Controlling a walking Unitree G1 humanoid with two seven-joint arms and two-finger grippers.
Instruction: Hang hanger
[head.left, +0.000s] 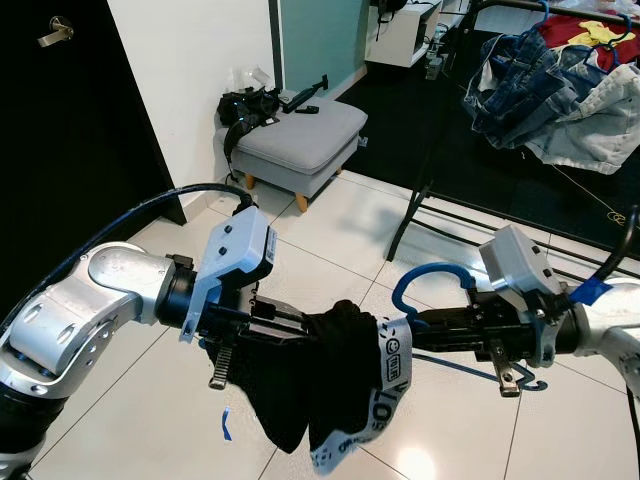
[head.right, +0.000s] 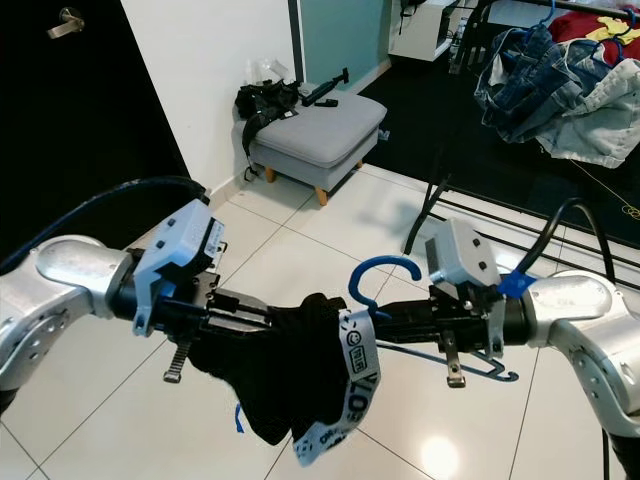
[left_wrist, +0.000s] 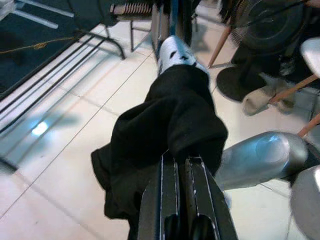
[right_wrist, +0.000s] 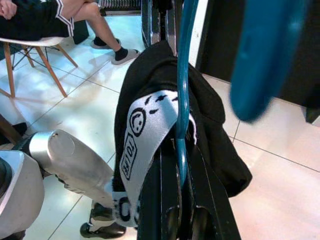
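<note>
A blue hanger (head.left: 425, 278) is held level between my two grippers above the tiled floor, its hook curling upward. A black garment (head.left: 300, 385) with a white printed waistband (head.left: 392, 372) hangs over the hanger's bar. My left gripper (head.left: 298, 322) comes in from the left, and its fingers (left_wrist: 182, 195) are shut with their tips buried in the black cloth (left_wrist: 165, 125). My right gripper (head.left: 428, 336) comes in from the right and is shut on the blue hanger wire (right_wrist: 183, 100) beside the waistband (right_wrist: 145, 135). The hanger's left end is hidden under the garment.
A black clothes rack (head.left: 425, 180) stands at the back right with jeans (head.left: 520, 90) and other clothes on it. A grey footstool (head.left: 300, 135) sits by the white wall, and a dark door (head.left: 70, 120) is at left. A seated person's legs (right_wrist: 85, 12) are nearby.
</note>
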